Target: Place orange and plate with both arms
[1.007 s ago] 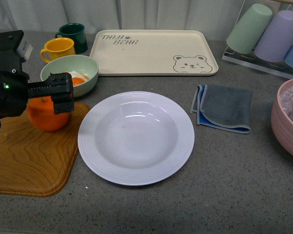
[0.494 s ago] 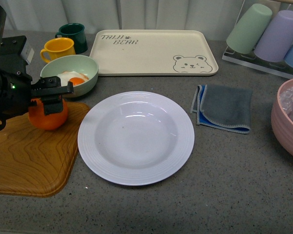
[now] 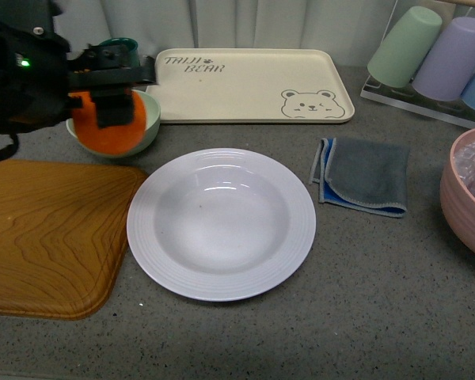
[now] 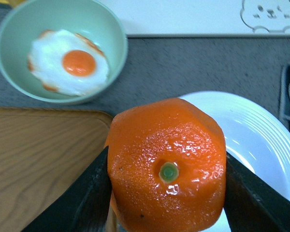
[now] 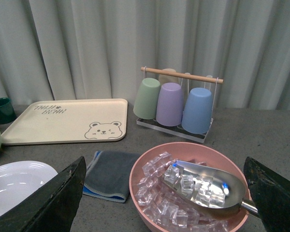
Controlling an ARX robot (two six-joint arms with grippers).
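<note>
My left gripper [image 3: 111, 99] is shut on the orange [image 3: 104, 128] and holds it in the air in front of the pale green bowl, left of the plate. In the left wrist view the orange [image 4: 166, 164] fills the space between the two black fingers [image 4: 82, 203], green stem spot facing the camera. The white plate [image 3: 221, 222] lies in the middle of the table; its rim shows under the orange in the left wrist view [image 4: 251, 130]. My right gripper [image 5: 166, 193] is open and empty short of a pink bowl, pointing level towards it; it is out of the front view.
A wooden tray [image 3: 47, 237] lies at the left. A pale green bowl [image 4: 63, 53] holds a fried egg. A yellow mug and a green mug [image 3: 117, 49], a beige bear tray [image 3: 253, 83], a grey cloth [image 3: 364, 176], a cup rack [image 5: 179, 104] and a pink bowl of ice with a scoop [image 5: 193, 186] stand around.
My left gripper has lifted the orange off the wooden tray and carried it up and a little to the right, in front of the green bowl. The plate has not moved.
</note>
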